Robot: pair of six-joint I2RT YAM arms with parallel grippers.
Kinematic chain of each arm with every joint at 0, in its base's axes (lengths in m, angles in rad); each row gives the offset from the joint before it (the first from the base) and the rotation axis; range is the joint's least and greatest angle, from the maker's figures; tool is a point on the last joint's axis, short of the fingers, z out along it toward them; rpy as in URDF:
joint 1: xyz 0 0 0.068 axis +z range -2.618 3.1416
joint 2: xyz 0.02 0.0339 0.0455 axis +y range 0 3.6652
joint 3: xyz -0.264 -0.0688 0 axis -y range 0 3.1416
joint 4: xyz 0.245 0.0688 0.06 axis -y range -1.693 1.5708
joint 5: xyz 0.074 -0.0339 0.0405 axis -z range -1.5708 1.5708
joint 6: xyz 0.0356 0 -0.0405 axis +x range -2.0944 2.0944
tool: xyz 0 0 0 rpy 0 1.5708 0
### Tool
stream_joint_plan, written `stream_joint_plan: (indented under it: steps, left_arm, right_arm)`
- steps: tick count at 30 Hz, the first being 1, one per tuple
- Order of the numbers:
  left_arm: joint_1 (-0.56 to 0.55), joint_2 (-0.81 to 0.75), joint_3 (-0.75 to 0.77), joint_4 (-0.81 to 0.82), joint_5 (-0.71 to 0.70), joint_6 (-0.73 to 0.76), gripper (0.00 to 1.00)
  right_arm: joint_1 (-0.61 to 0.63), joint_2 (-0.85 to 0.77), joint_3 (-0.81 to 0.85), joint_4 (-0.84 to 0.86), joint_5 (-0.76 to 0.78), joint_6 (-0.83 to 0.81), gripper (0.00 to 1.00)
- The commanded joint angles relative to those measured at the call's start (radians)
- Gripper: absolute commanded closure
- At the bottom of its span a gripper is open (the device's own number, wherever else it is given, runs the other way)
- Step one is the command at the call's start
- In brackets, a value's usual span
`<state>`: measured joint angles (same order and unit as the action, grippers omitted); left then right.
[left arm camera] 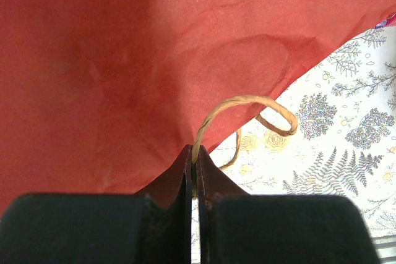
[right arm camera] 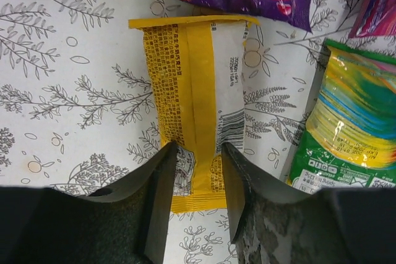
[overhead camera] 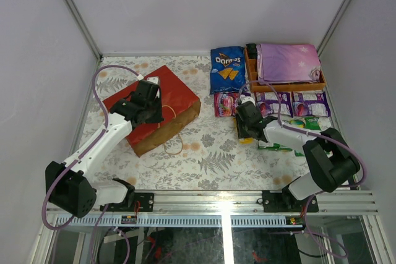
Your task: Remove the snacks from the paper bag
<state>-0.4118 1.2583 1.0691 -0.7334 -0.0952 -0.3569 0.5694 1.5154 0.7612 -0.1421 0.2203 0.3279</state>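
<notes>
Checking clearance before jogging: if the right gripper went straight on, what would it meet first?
Probably the yellow packet, lying flat between the jaws of the right gripper; how near it is, the picture leaves unclear.

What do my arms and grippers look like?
The left arm and right arm have white links and black joints, each trailed by a purple cable. The left gripper and right gripper are matte black, with wedge-shaped tapering jaws.

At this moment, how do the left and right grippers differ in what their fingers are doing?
The left gripper has its fingers shut on the tan handle of the paper bag; the right gripper has its fingers apart. The left gripper sits at the red bag's edge; the right gripper straddles the near end of a yellow packet lying flat on the table. Both have dark fingers.
</notes>
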Motion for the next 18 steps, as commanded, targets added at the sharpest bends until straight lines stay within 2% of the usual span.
stream_joint_plan:
  steps: [1,7,18]
  left_arm:
    - [-0.005,0.0,0.01,0.043,-0.014,0.022,1.0]
    - [-0.004,-0.003,0.009,0.043,-0.012,0.021,1.0]
    - [-0.005,-0.012,0.006,0.043,-0.003,0.02,1.0]
  right_arm:
    - [0.001,-0.056,-0.042,0.027,0.036,0.058,0.59]
    - [0.001,-0.135,-0.108,0.008,0.079,0.135,0.63]
    - [0.001,-0.183,-0.131,-0.046,0.17,0.28,0.63]
